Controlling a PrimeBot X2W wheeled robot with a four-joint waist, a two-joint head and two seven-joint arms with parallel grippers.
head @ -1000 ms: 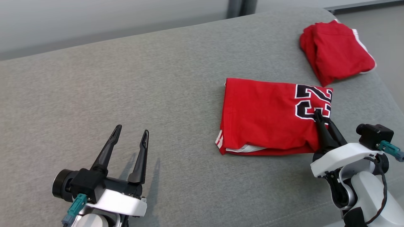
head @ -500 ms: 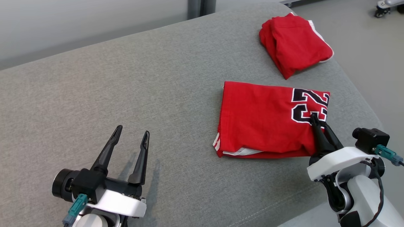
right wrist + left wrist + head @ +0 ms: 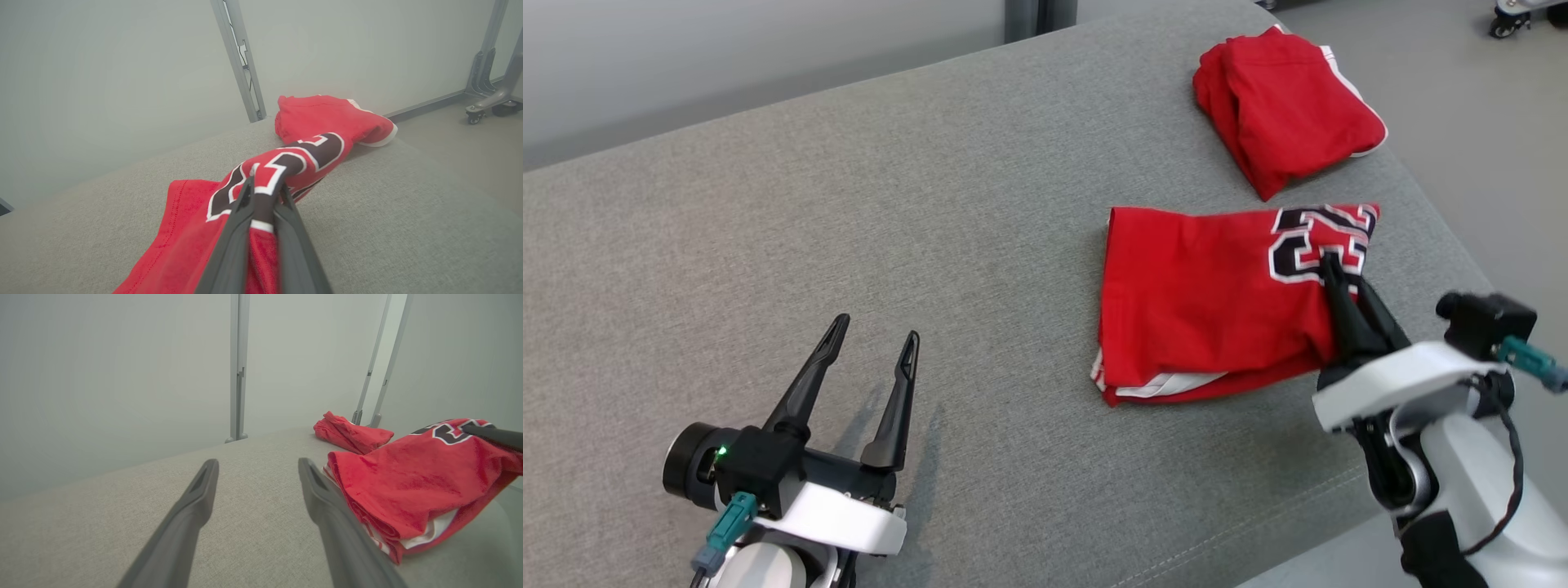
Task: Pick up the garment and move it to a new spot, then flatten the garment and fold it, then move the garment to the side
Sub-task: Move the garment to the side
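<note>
The garment (image 3: 1209,294) is a folded red jersey with black and white numbers, lying on the grey cushioned surface (image 3: 890,204) at the right. My right gripper (image 3: 1331,265) is shut on its right edge by the numbers, and that edge is raised off the surface. In the right wrist view the two fingers pinch the numbered cloth (image 3: 265,179) between them. The jersey (image 3: 408,482) hangs up toward the right in the left wrist view. My left gripper (image 3: 876,341) stands open at the lower left, well apart from the garment, nothing between its fingers (image 3: 196,506).
A second folded red garment (image 3: 1286,102) with white trim lies at the far right corner of the surface, just beyond the held one. The surface's right edge drops to the floor (image 3: 1486,122). A wheeled base (image 3: 1515,16) stands at the top right.
The right gripper has lifted the jersey's numbered edge and drawn it a little farther away; the cloth now bunches. The head camera shifted between the earliest frame and now. The left gripper has moved slightly.
</note>
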